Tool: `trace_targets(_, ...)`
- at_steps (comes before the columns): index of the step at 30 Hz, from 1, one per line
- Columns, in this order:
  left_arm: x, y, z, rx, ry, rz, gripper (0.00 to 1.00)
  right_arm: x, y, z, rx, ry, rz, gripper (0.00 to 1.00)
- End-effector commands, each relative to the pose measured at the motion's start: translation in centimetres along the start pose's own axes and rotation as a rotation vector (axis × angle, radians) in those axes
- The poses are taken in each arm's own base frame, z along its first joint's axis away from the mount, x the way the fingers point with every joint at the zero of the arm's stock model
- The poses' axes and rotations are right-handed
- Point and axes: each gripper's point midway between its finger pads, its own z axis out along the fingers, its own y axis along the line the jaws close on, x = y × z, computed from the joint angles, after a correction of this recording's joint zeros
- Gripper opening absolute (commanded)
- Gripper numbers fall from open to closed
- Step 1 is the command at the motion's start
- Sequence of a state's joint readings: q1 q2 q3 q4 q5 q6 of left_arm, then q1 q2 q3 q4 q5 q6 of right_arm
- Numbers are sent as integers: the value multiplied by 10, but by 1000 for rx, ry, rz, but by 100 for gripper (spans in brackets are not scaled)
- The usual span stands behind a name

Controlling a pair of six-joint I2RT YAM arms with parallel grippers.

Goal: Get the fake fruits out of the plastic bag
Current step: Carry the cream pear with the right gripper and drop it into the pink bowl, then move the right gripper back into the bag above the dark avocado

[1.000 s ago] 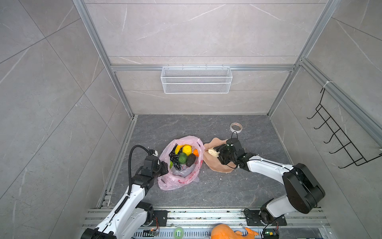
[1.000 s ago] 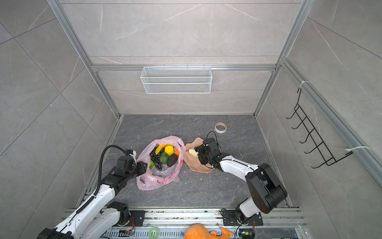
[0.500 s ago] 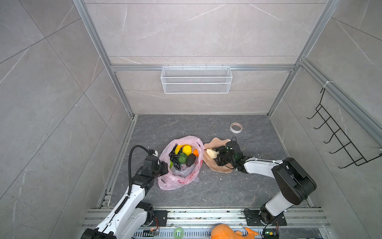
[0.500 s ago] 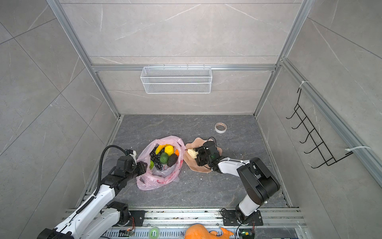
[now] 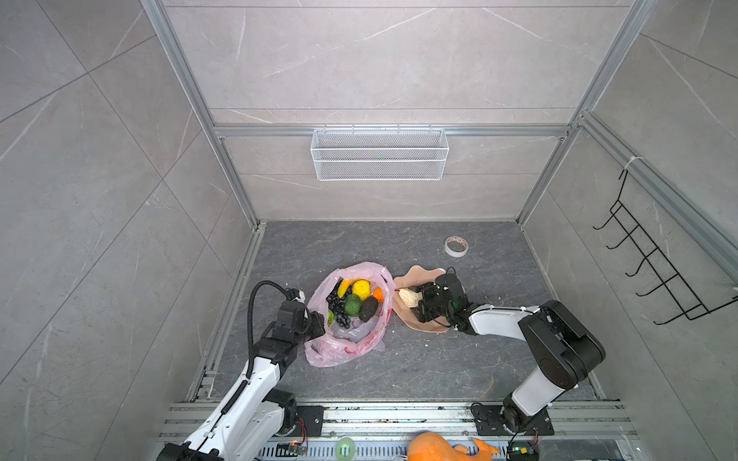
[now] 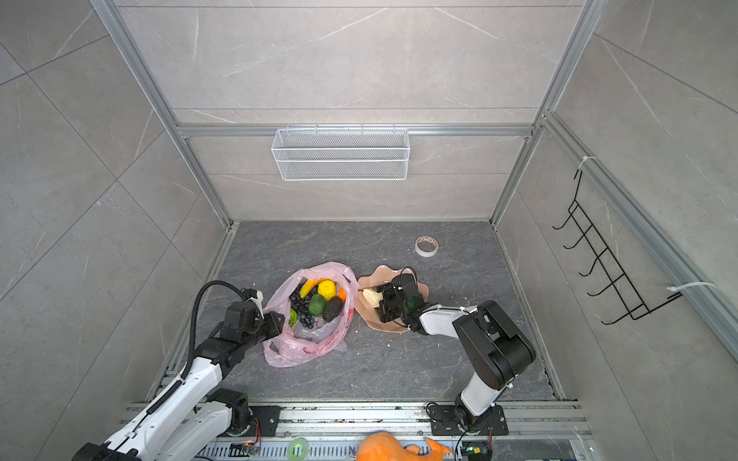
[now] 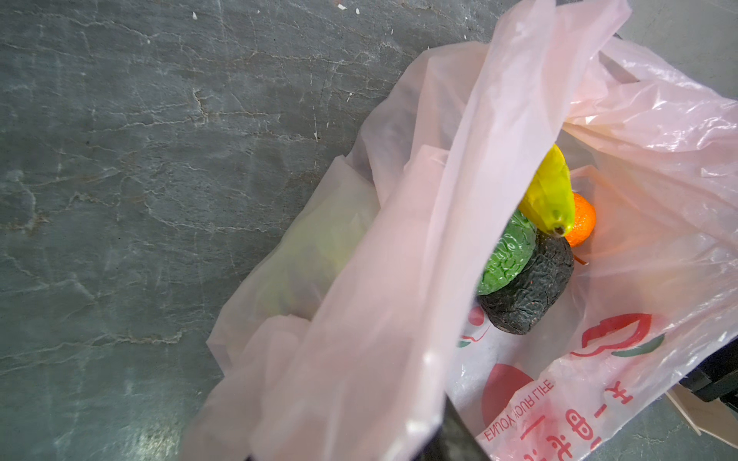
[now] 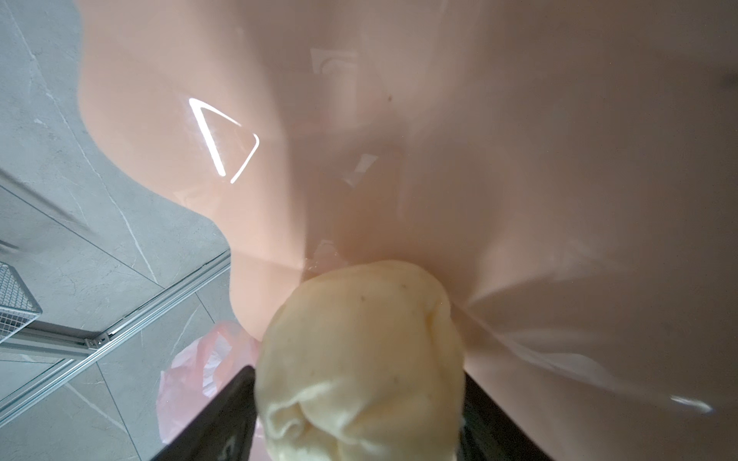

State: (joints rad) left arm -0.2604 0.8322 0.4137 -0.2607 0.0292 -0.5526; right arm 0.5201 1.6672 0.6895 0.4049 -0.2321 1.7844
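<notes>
Over the plate (image 5: 415, 275), the right gripper (image 5: 419, 303), still pinching the cream-white lumpy piece (image 5: 408, 296), should spread fully before lifting, while the left gripper (image 5: 319, 321) pinches the plastic bag (image 5: 351, 351).

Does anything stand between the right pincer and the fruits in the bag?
Only the rim of the pink plastic bag lies between the right pincer and the fruits; its mouth gapes upward, so the lemon and dark avocado lie uncovered. A cream-white piece sits between the pincer's fingers, over the peach plate.

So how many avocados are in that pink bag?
2. A green avocado lies mid-pile in the pink bag; a dark avocado touches it on the side nearer the plate. More may be hidden underneath.
</notes>
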Motion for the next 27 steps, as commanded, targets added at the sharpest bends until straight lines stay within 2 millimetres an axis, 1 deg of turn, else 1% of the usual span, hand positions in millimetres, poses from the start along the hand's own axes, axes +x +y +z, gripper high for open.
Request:
trace_targets(1,-5,-5,-2,23,-27,29,34,-1,-7,-6,17,-7,-3,80)
trace_targets(7,-6,-5,-2,23,-29,26,34,-2,-6,-12,13,-20,-14,81)
trace_targets(12,-6,-6,-2,25,-29,29,34,-2,-1,-21,-1,-32,-43,82)
trace_targets(19,-5,-5,-2,24,-29,25,34,3,15,-45,10,-68,-164,82)
trace_targets(22,-5,-5,-3,26,-34,26,34,12,22,-58,44,-92,-291,81)
trace_targets(25,-4,-5,-5,28,-34,24,34,32,32,-69,69,-102,-447,81)
trace_targets(27,-3,-2,-6,13,-26,11,34,50,35,-75,95,-109,-560,80)
